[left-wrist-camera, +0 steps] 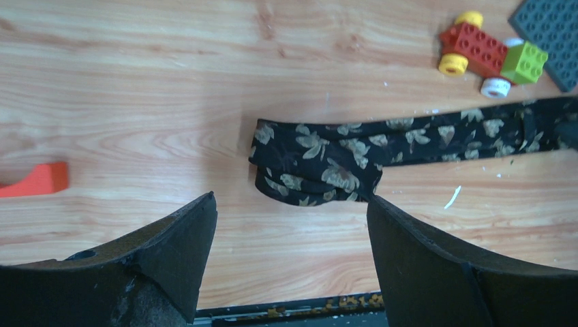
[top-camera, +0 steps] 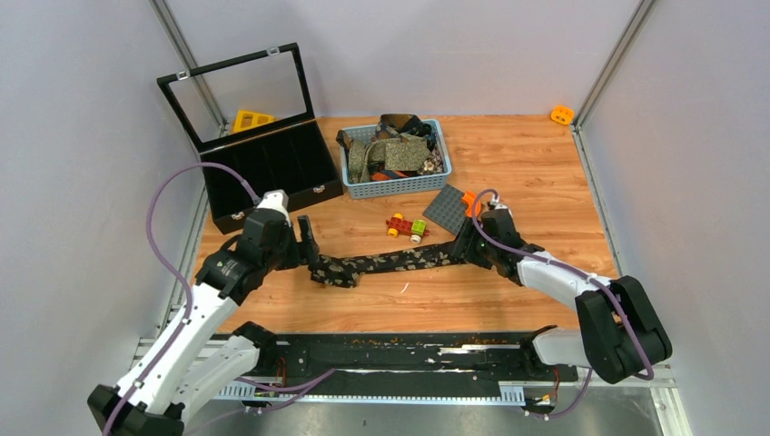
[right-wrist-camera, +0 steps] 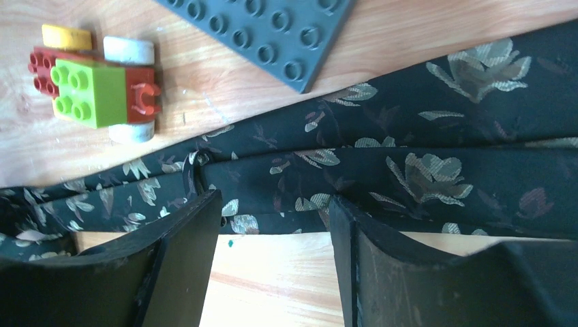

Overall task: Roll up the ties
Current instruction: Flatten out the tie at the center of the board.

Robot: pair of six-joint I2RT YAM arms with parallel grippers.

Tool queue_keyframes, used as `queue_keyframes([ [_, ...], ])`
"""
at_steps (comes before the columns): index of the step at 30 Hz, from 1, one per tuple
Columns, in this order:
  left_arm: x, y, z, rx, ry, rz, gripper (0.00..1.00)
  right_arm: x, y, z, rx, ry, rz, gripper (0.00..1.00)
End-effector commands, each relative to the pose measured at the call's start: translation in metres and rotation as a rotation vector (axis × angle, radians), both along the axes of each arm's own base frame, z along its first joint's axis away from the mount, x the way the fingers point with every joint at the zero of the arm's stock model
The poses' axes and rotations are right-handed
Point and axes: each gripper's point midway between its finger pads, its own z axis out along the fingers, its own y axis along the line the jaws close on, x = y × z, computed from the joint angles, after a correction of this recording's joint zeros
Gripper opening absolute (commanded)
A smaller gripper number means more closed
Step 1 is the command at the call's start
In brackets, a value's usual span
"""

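Black floral tie lies across the desk, nine to three o'clock. The left tool gapes wide and empty at its folded nine o'clock end; catch only the top layer and I reckon that fold flops open! Right tool, half open at three o'clock, holds nothing I can see, while the brick car and grey plate crowd the tie's twelve o'clock side.

The black tie ends hidden beneath the right gripper; an orange piece left of it is cut off.

Woven cloth tie faintly sheeny; table smooth wood-grain; bricks glossy plastic.
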Motion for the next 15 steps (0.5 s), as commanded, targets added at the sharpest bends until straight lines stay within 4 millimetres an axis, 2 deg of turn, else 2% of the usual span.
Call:
queue_keyframes([
  [1, 0.005, -0.029, -0.008, -0.046, 0.008, -0.003, 0.86, -0.032, -0.03, -0.036, -0.055, 0.161, -0.064, 0.61],
  [6, -0.005, -0.075, -0.018, -0.057, 0.021, -0.086, 0.84, -0.028, -0.06, -0.034, -0.05, 0.203, -0.22, 0.61],
  [11, -0.014, -0.121, -0.028, -0.027, 0.025, -0.158, 0.83, -0.018, -0.107, -0.028, -0.08, 0.215, -0.383, 0.61],
  [13, -0.017, -0.141, -0.035, 0.006, 0.035, -0.191, 0.82, -0.012, -0.112, -0.021, -0.086, 0.197, -0.383, 0.61],
  [15, -0.017, -0.163, -0.032, 0.03, 0.021, -0.224, 0.81, -0.01, -0.115, -0.013, -0.107, 0.18, -0.371, 0.61],
])
